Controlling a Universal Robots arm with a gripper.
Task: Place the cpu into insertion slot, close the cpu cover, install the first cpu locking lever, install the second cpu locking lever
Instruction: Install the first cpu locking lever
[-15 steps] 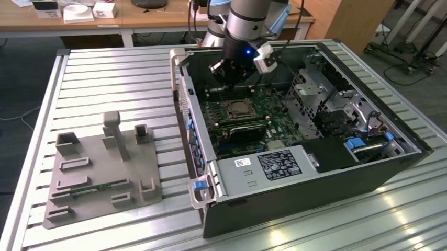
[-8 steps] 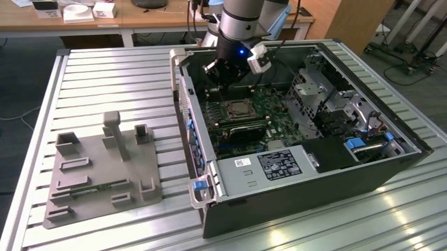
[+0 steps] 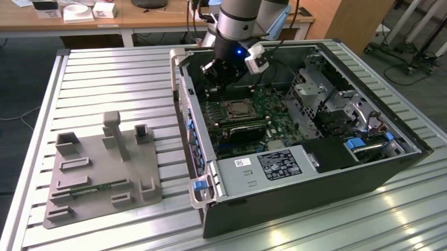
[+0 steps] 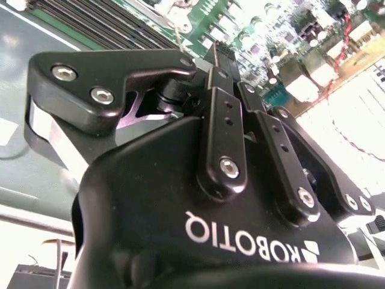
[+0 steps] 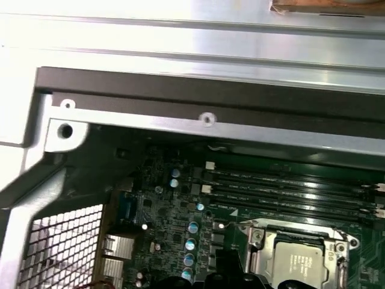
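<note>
Ribbed aluminium table, glare on its near slats. Behind it, a wooden table with white boxes. Dark grey floor, cables trailing.

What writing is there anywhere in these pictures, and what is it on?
Gripper body, second wrist view: white maker's lettering, upside down; a brand mark, not quoted here.
White label on the grey power supply box, exterior view: too small to read.
Print on the cpu top, first wrist view: too blurred to read.
</note>
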